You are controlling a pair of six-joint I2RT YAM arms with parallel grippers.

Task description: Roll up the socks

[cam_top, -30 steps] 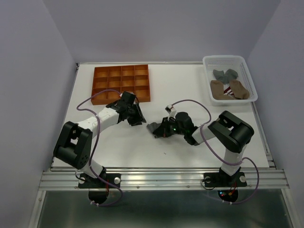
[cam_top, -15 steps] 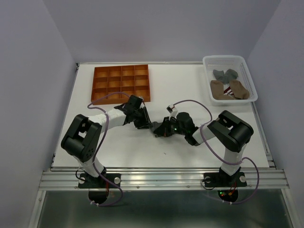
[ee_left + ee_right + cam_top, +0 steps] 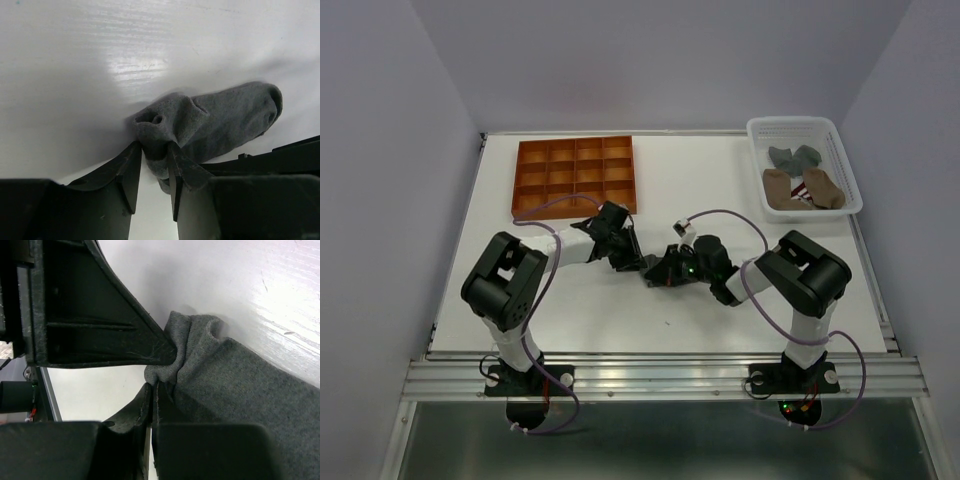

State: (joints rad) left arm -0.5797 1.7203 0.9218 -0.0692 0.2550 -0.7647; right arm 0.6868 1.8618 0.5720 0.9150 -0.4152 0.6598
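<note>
Grey sock (image 3: 210, 122) between both claws

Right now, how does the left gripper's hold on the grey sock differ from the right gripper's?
The left gripper has its fingers partly apart, straddling a bunched fold of the grey sock; the right gripper is shut tight, pinching a thin edge of it. In the top view the left reaches in from the orange tray side, the right from the basket side. Both hold the same sock low on the table.
</note>
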